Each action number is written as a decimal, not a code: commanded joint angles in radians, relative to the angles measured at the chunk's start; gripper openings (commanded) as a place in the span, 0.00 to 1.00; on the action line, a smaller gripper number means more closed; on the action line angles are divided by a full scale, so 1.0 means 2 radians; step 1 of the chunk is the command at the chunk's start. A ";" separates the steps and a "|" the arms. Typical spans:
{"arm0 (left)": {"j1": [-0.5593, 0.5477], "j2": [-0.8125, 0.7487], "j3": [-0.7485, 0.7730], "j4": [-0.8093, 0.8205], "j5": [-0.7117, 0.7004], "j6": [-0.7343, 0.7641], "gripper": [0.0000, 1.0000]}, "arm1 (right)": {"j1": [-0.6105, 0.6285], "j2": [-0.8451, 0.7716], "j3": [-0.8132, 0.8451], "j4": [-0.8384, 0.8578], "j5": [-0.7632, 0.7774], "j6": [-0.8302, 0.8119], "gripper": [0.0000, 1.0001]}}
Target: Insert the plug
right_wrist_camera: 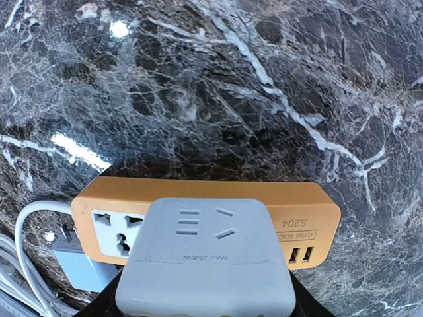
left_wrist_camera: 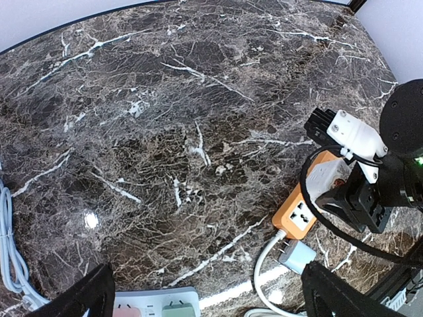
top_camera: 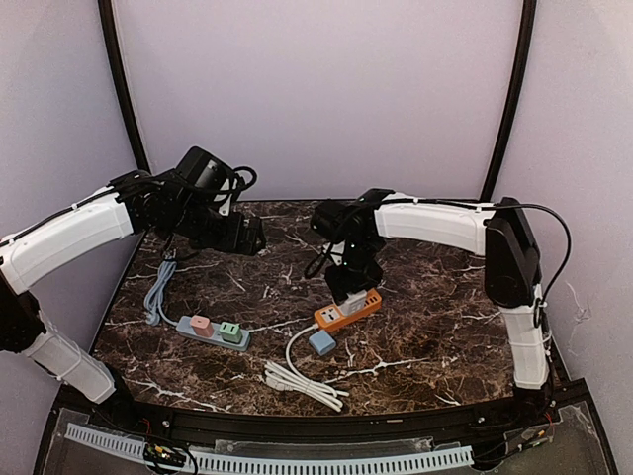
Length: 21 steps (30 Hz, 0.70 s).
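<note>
An orange power strip (top_camera: 348, 310) lies at the table's middle right. My right gripper (top_camera: 348, 280) is shut on a pale grey adapter plug (right_wrist_camera: 206, 257) and holds it on top of the strip's middle (right_wrist_camera: 304, 211); I cannot tell whether its pins are seated. One free socket (right_wrist_camera: 117, 232) shows at the strip's left end. A light blue plug (top_camera: 321, 342) lies just beside that end, prongs toward it. My left gripper (top_camera: 252, 237) hovers open and empty at the back left, fingers (left_wrist_camera: 79, 297) wide apart.
A grey power strip (top_camera: 213, 332) with a pink plug (top_camera: 201, 324) and a green plug (top_camera: 230, 332) lies front left, and its grey cord (top_camera: 158, 287) runs along the left edge. The orange strip's white cable is coiled near the front edge. Purple walls enclose the table.
</note>
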 commanded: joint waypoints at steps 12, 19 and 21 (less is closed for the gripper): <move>0.001 -0.016 -0.018 0.009 0.007 -0.020 0.99 | -0.033 0.006 -0.151 -0.045 0.038 -0.018 0.00; 0.001 -0.008 -0.003 0.001 0.007 -0.015 0.99 | -0.034 0.038 -0.103 -0.035 -0.004 0.008 0.00; 0.002 -0.004 0.003 -0.003 0.008 -0.013 0.99 | -0.036 0.044 -0.100 -0.032 -0.012 0.015 0.00</move>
